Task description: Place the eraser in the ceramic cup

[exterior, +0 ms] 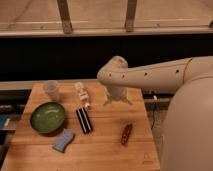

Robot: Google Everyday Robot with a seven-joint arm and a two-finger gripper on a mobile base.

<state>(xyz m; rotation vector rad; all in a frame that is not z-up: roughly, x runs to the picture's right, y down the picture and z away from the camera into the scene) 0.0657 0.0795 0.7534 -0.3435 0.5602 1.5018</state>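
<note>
The eraser (pixel 84 120), a flat black bar with a pale stripe, lies on the wooden table (pixel 100 150) just right of the green bowl. The ceramic cup (pixel 51 90), small and pale, stands upright at the table's back left. My gripper (pixel 117 101) hangs from the white arm over the back middle-right of the table, to the right of and behind the eraser, apart from it. It holds nothing that I can see.
A wide green bowl (pixel 48 117) sits at the left. A blue sponge-like block (pixel 63 140) lies in front of it. A small white tube-like thing (pixel 82 94) lies behind the eraser. A reddish-brown object (pixel 126 134) lies at the front right.
</note>
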